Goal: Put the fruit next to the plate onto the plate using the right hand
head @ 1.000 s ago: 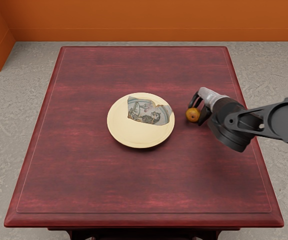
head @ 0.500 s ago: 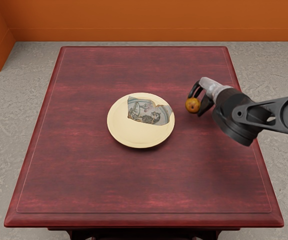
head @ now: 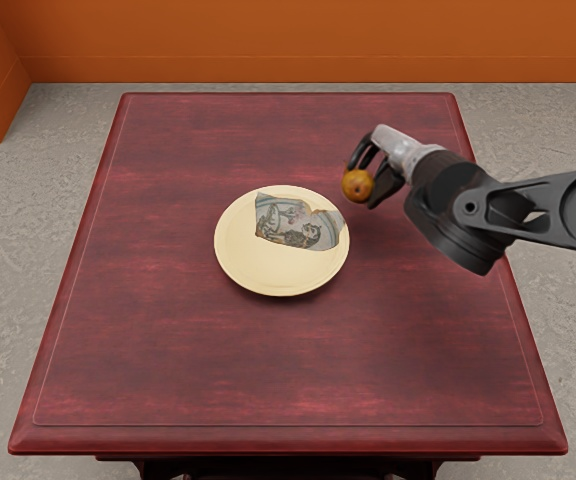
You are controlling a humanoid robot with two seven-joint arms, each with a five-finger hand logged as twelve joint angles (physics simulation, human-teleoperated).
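A: Near side first. Table [head: 268, 380] bare along the front edge. Plate [head: 258, 272] sits mid-table, nothing on it yet.

B: And the fruit?

A: Fruit [head: 357, 184] is held in the right hand [head: 380, 168], fingers curled around it. It is just beyond the plate's far-right rim and looks clear of the tabletop. A second ago it was lower in the picture and further right, level with the plate's right side and apparently down at the tabletop. Since then the hand has carried it up and to the left.

B: Meaning for the task?

A: My reading: the pick-up is done and the carry is under way. It is not yet over the plate; a short move left and toward the camera remains, then lowering and release. A round fruit may roll if let go high.

B: Left arm?

A: Not in view.

B: Any writing?

A: None readable. The plate bears a printed picture on its far half, no letters I can make out. Orange wall [head: 268, 40] behind is plain.
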